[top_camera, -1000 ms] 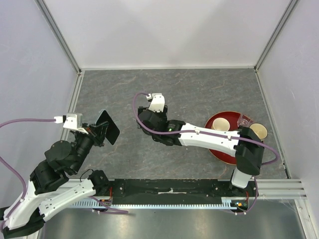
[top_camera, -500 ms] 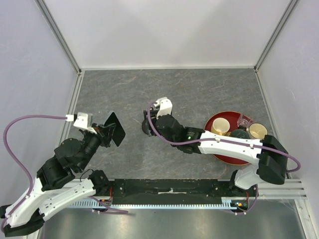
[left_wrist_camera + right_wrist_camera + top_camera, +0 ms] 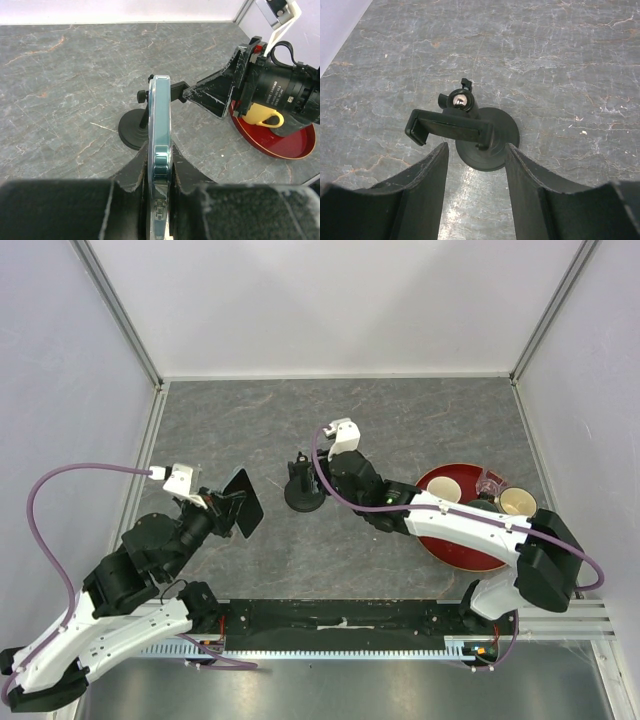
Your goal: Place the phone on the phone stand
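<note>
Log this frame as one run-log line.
left end effector: shut on phone, held edge-up | right end effector: open, straddling phone stand, contact unclear | phone: not yet on phone stand

Black phone (image 3: 243,503) edge-on aloft, left of upright black phone stand (image 3: 303,499).
</note>
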